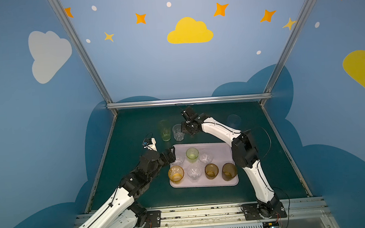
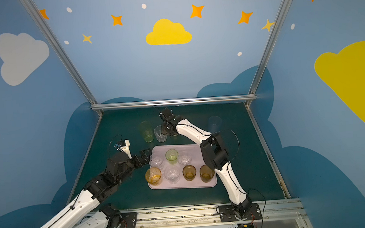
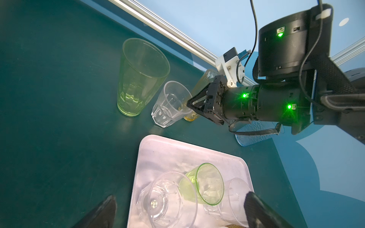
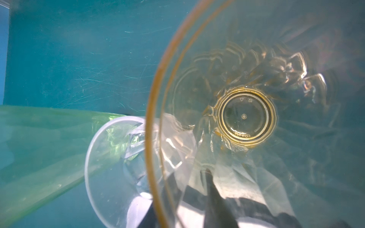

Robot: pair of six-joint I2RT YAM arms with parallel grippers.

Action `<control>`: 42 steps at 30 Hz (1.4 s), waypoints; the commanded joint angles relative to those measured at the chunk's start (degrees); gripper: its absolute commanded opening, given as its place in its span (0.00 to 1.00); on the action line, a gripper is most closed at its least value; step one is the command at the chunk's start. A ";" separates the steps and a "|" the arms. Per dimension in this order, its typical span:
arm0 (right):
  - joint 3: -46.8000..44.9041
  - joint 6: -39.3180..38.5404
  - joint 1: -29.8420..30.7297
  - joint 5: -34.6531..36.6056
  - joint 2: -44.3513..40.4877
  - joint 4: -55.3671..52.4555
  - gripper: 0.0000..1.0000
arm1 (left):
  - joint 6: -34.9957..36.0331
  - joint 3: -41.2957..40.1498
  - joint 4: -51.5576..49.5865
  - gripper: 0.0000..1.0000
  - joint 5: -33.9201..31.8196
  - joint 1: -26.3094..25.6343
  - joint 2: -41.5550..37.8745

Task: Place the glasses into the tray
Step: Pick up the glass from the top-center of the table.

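Observation:
The pink-lilac tray [image 1: 220, 147] [image 2: 193, 147] [image 3: 158, 150] holds several upright glasses: clear, green, amber and brown. Behind it on the mat stand a tall green glass [image 1: 164, 130] [image 3: 138, 79], a clear faceted glass [image 1: 178, 132] [image 3: 169, 106], an amber glass [image 3: 203, 83] [image 4: 245, 116] and a pale blue glass [image 1: 233, 120]. My right gripper [image 1: 189, 131] [image 4: 183, 187] straddles the clear faceted glass's wall, one finger inside and one outside; whether they press it is unclear. My left gripper [image 1: 172, 153] [image 3: 179, 211] hangs open over the tray's left rear corner, above a clear glass [image 3: 166, 201].
Aluminium frame rails [image 1: 189, 100] and blue walls bound the dark green mat [image 1: 134, 126]. The tall green and clear faceted glasses stand close beside the amber one. The arm bases sit on the front rail [image 1: 201, 212].

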 commanded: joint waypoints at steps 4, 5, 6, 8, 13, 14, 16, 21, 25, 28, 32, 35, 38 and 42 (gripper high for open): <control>0.99 -1.03 0.10 1.24 0.91 -2.49 0.21 | -0.51 -0.40 -1.07 1.00 -0.77 0.30 -0.76; 0.86 -1.06 0.08 1.29 0.82 -2.48 0.20 | -0.55 -0.40 -1.22 1.00 -0.86 0.33 -0.77; 0.64 -1.10 0.10 1.28 0.77 -2.38 0.20 | -0.56 -0.40 -1.30 1.00 -0.95 0.34 -0.78; 0.42 -1.23 0.09 1.26 0.72 -2.27 0.19 | -0.53 -0.40 -1.38 1.00 -1.02 0.31 -0.77; 0.23 -1.23 0.10 1.31 0.62 -2.10 0.15 | -0.74 -0.62 -1.66 1.00 -1.08 0.33 -1.27; 0.24 -1.24 0.10 1.31 0.67 -2.12 0.15 | -0.74 -0.67 -1.74 1.00 -1.27 0.30 -1.36; 0.19 -1.13 0.10 1.31 0.62 -2.07 0.14 | -0.59 -0.75 -1.90 1.00 -1.55 0.35 -1.59; 0.02 -1.17 0.10 1.12 0.46 -2.00 0.13 | -0.82 -0.84 -2.32 1.00 -1.65 0.30 -2.12; -0.53 -1.02 0.10 1.30 -0.12 -1.92 0.11 | -0.78 -1.10 -2.27 1.00 -1.82 0.30 -2.64; -1.24 -1.06 0.17 1.31 -0.90 -1.67 0.08 | -0.78 -1.19 -2.26 1.00 -1.83 0.30 -2.53; -2.51 -0.89 0.11 1.32 -2.23 -1.32 0.06 | -1.03 -1.36 -2.07 1.00 -1.74 0.31 -2.37; -4.23 -0.80 0.18 0.74 -3.94 -0.41 0.03 | -1.17 -1.35 -2.08 1.00 -1.56 0.30 -2.43; -6.16 -0.71 0.27 0.46 -5.76 0.73 0.00 | -1.29 -1.37 -1.99 1.00 -1.29 0.30 -2.56; -7.97 -1.14 0.91 1.04 -8.18 1.44 0.00 | -1.26 -1.55 -1.65 1.00 -1.27 0.30 -2.61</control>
